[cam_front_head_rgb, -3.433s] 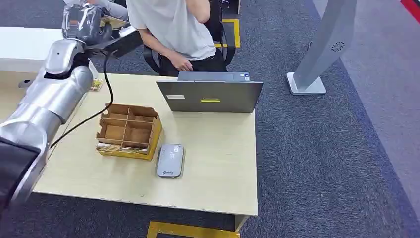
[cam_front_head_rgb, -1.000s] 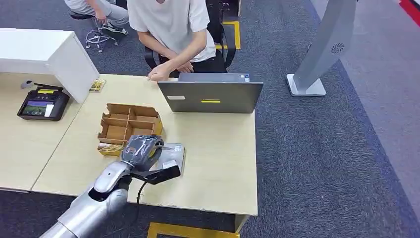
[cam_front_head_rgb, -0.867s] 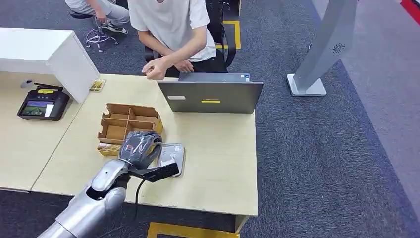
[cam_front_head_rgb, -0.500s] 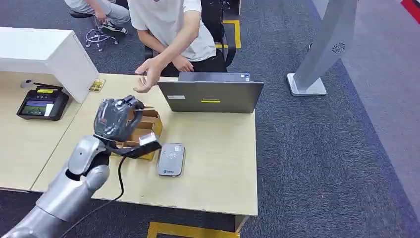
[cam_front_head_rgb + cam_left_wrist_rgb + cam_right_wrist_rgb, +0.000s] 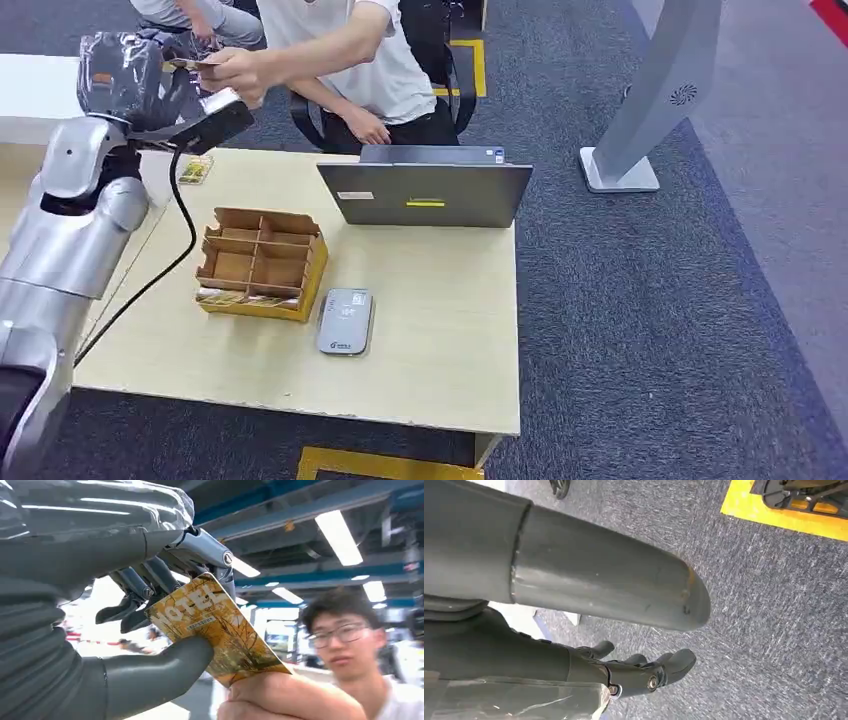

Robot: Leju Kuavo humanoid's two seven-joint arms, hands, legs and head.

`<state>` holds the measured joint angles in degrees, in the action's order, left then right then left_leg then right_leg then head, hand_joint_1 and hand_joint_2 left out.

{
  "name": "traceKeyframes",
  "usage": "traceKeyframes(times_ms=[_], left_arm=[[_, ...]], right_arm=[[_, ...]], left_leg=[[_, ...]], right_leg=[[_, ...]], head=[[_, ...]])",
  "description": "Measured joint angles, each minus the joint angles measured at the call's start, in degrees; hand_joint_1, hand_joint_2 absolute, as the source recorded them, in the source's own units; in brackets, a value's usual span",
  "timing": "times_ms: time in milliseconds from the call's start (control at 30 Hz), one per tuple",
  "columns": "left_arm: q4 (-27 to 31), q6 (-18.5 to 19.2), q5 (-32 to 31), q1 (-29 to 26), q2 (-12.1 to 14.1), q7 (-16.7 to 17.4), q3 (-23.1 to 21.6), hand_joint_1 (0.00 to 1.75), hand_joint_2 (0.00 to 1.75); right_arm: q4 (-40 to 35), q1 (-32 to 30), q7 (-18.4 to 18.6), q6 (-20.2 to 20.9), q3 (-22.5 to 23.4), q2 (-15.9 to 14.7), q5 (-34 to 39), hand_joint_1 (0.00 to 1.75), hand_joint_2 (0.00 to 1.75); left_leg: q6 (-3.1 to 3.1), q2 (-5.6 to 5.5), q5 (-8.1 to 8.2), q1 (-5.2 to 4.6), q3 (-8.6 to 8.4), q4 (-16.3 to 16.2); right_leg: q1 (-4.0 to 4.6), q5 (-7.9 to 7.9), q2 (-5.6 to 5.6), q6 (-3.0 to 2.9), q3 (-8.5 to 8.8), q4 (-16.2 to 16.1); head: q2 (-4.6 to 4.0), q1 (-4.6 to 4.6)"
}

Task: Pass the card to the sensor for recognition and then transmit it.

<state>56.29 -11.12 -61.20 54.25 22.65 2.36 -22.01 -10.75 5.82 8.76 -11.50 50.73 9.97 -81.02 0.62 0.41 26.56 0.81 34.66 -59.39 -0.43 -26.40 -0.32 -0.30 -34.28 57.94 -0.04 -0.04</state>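
Table (image 5: pixel 430 300): card reader (image 5: pixel 345 321) sits lower centre of the head view, beside the cardboard tray (image 5: pixel 262 262). Left hand (image 5: pixel 135 68), raised at upper left, pinches the card (image 5: pixel 215 625) between thumb and fingers; a person's hand (image 5: pixel 285 697) grips its opposite end. Right hand (image 5: pixel 644 672) hangs with fingers loosely apart, holding nothing. Card is likely thin, stiff, light and slick; best held by its edge. Print reads "HOTEL".

**Room on the desk's right half, crowding at its left and back**

The laptop (image 5: pixel 425 193) lines the desk's (image 5: pixel 440 330) back edge; the divided cardboard box (image 5: pixel 262 263) and grey card reader (image 5: pixel 345 321) stand left of centre. Open surface runs along the right edge and front-right corner.
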Motion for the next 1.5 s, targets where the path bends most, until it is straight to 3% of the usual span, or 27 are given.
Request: traceKeyframes(times_ms=[33, 67, 833, 967, 1100, 1200, 1300, 1400, 1500], left_arm=[[-0.97, -0.07, 0.0, 0.23, -0.13, 0.0, 0.0, 1.75, 1.75], [-1.54, -0.07, 0.0, 0.24, -0.24, 0.0, 0.0, 0.0, 1.75], [-4.24, -0.59, 3.17, 1.31, -1.75, -0.7, -0.02, 0.0, 1.75], [-1.55, -0.74, 4.15, -1.22, -1.53, -0.77, -0.02, 0.0, 1.75], [6.19, 0.66, 3.98, -7.34, 0.0, -2.3, -0.04, 0.0, 1.75], [14.63, 4.4, 2.21, -13.98, 3.41, -4.68, -1.69, 0.0, 1.75], [24.22, 10.93, 3.3, -20.29, 9.76, -7.1, -5.34, 0.0, 1.75], [30.86, 12.44, 4.39, -24.91, 15.32, -8.33, -7.15, 0.0, 1.75], [35.16, 12.83, 4.63, -27.73, 18.61, -8.52, -8.57, 0.0, 1.75]], right_arm=[[0.0, 0.03, 0.0, 0.0, -0.09, 0.0, 0.02, 0.0, 0.0], [0.0, 0.04, 0.0, 0.0, -0.22, 0.0, 0.0, 0.0, 0.0], [0.0, -0.04, 0.13, -0.09, -0.33, 0.0, 0.59, 0.0, 0.0], [0.0, -0.19, -0.18, -0.33, -0.33, 0.0, 1.03, 0.0, 0.0], [0.0, -0.67, -0.63, -0.92, -0.07, -0.02, 2.6, 0.0, 0.0], [0.0, -0.93, -0.85, -1.16, 0.74, -0.07, 3.82, 0.0, 0.0], [0.0, -1.31, -1.2, -1.16, 1.64, -0.42, 4.9, 0.0, 0.0], [0.0, -1.49, -1.33, -1.22, 2.45, -0.79, 5.35, 0.0, 0.0], [0.0, -1.51, -1.36, -1.22, 2.75, -1.01, 5.42, 0.0, 0.0]], left_leg=[[0.0, 0.05, 0.0, 0.0, 0.02, 0.0], [0.01, 0.12, 0.01, 0.01, 0.03, 0.0], [0.03, 0.21, 0.07, 0.01, 0.05, 0.01], [0.03, 0.21, 0.08, 0.0, 0.06, 0.01], [0.01, 0.23, 0.11, 0.0, 0.05, 0.02], [0.09, 0.4, 0.22, 0.0, -0.02, 0.07], [0.1, 0.47, 0.25, 0.01, -0.02, 0.08], [0.08, 0.48, 0.28, 0.02, -0.02, 0.08], [0.08, 0.41, 0.28, 0.03, 0.0, 0.08]], right_leg=[[-0.01, 0.0, 0.05, 0.0, -0.03, 0.0], [-0.01, 0.01, 0.14, -0.01, -0.07, 0.0], [-0.02, -0.01, 0.22, -0.02, -0.09, 0.0], [-0.02, -0.02, 0.22, -0.02, -0.08, 0.0], [-0.03, -0.04, 0.23, -0.03, -0.09, 0.0], [-0.04, -0.07, 0.38, -0.07, -0.07, 0.0], [-0.03, -0.12, 0.46, -0.09, -0.12, 0.0], [-0.03, -0.16, 0.47, -0.08, -0.15, 0.0], [-0.03, -0.18, 0.38, -0.07, -0.13, 0.0]], head=[[0.0, 0.0], [0.0, 0.02], [0.0, 0.0], [0.0, 0.0], [0.0, 0.02], [0.0, -0.02], [0.0, -0.07], [0.0, -0.09], [0.0, -0.09]])
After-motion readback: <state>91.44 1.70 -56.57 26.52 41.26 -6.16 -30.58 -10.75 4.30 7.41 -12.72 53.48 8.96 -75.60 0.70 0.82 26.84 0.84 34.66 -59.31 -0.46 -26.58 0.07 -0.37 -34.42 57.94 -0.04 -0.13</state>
